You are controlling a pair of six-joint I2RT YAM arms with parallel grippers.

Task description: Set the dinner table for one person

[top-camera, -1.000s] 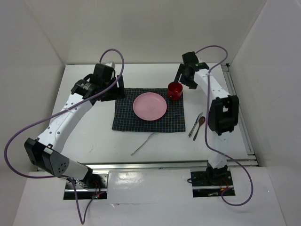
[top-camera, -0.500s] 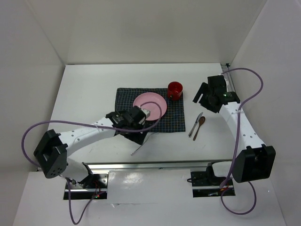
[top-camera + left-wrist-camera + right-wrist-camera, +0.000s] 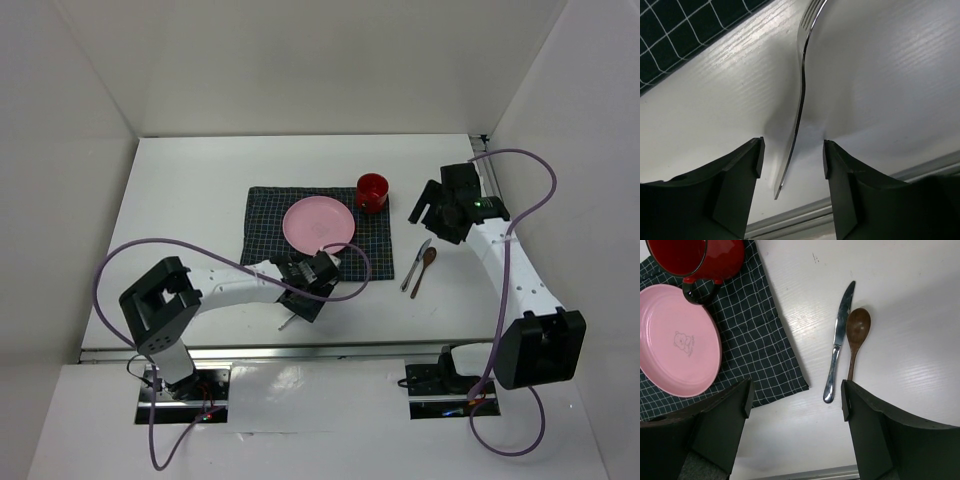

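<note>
**A:** What does the counter (image 3: pixel 180 200) look like, and where is it?

**B:** It is a large, matte white rectangle with a faint grain in its surface. Silver rails run along its near and right edges. It spreads out in front of both arm bases, with white walls on three sides, and it carries everything else.

**A:** What holds what?

**B:** A dark checked mat (image 3: pixel 265 215) lies flat near the middle of the counter. A shallow pink plate (image 3: pixel 318 222) with a faint bear print at its centre sits on the mat. A red mug (image 3: pixel 372 190) stands upright on the mat's far right corner, just beside the plate, with its dark handle turned toward the plate's rim. The part of the mug's inside that shows is plain red.

**A:** And the cutlery?

**B:** A knife (image 3: pixel 838 342) and a brown spoon (image 3: pixel 855 337) lie side by side on the bare counter to the right of the mat, the knife nearer the mat. A fork (image 3: pixel 801 95) lies just off the mat's near edge, tines toward the mat.

**A:** What about each end effector?

**B:** The left end effector (image 3: pixel 792 150) is low over the counter with its fingers apart. The fork's handle lies between them, and neither finger is pressing on it. The right end effector (image 3: pixel 796 392) hangs above the bare counter to the right of the mat, fingers spread wide and holding nothing.
</note>
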